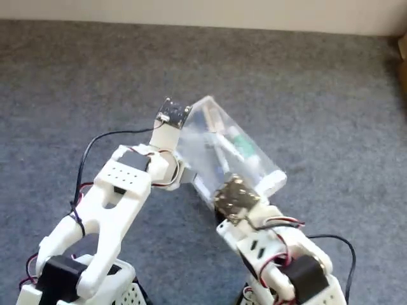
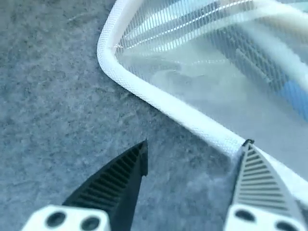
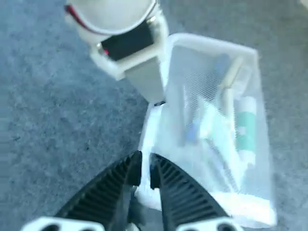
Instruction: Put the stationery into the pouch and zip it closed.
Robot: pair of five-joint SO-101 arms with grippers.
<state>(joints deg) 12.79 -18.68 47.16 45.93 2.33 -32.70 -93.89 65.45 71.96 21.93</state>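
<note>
Fingers of the left gripper are spread at the pouch's 9 o'clock side, one ribbed tip touching the woven white rim of the pouch. The right gripper has its ribbed black fingers nearly pressed together at the 6 o'clock edge. The clear mesh pouch lies on fuzzy grey carpet, holding pens.

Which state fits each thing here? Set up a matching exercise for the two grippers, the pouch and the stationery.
Things:
1. left gripper
2. right gripper
3. pouch
4. stationery

States:
A. inside the mesh
B. jaws wide apart
C. lying on the grey carpet
D. jaws nearly together

Pairs: 1-B, 2-D, 3-C, 4-A
</note>
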